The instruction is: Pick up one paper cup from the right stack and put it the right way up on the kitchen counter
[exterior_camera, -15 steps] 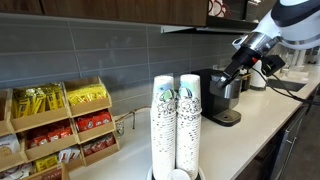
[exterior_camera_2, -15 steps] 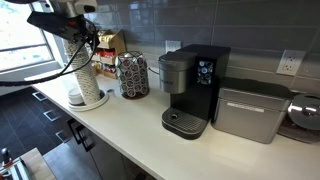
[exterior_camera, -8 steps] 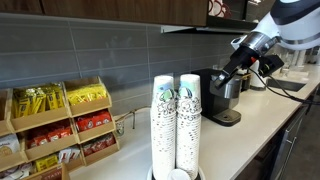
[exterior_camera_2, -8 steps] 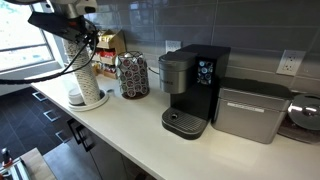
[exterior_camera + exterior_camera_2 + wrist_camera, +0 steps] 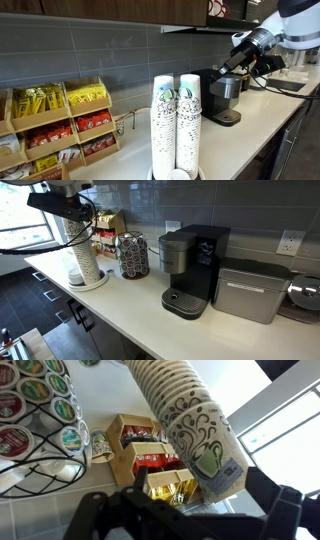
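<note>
Two tall stacks of nested white speckled paper cups with green logos stand side by side on a round base on the cream kitchen counter [image 5: 262, 118]. The right stack [image 5: 189, 122] stands beside the left one [image 5: 163, 125]. In the wrist view one stack [image 5: 196, 432] runs down from the top, and its end cup with the logo lies just above the space between my fingers. My gripper [image 5: 185, 512] is open and empty. In both exterior views it hangs in the air [image 5: 233, 68] [image 5: 62, 204], apart from the cups. A single cup stands apart from the stacks.
A black coffee machine [image 5: 193, 266] stands mid-counter [image 5: 130, 306], with a wire pod holder [image 5: 132, 256] beside it and a grey appliance [image 5: 252, 290] further along. Wooden racks of snack packets [image 5: 62, 122] stand against the grey tiled wall. Dark cabinets hang overhead.
My arm has shifted slightly, upward and to the left in an exterior view. The gripper stays open and the stacks have not moved.
</note>
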Motion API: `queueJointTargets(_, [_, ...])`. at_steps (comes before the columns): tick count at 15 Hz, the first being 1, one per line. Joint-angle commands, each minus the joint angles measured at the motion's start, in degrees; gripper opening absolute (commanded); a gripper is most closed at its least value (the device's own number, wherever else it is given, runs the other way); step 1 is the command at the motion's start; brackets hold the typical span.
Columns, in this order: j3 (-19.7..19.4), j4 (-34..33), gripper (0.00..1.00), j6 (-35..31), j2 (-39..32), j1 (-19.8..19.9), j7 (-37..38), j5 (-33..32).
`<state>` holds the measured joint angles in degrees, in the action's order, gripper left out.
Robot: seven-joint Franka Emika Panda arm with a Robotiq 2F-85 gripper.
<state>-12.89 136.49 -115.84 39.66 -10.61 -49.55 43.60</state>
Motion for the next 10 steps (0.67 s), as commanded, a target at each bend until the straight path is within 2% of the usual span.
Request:
queueJointTargets(1, [0.3, 3.4, 1.0, -0.9, 2.2, -0.7, -8.3, 7.1])
queueJointTargets(4, [1.3, 4.5, 1.0, 0.2, 2.1, -0.2, -14.8, 12.8])
queueJointTargets(5, [2.6, 2.1, 1.0, 1.5, 0.3, 2.4, -11.6, 10.9])
queueJointTargets(10, [3.5, 2.0, 1.0, 1.5, 0.1, 3.6, -12.0, 11.1])
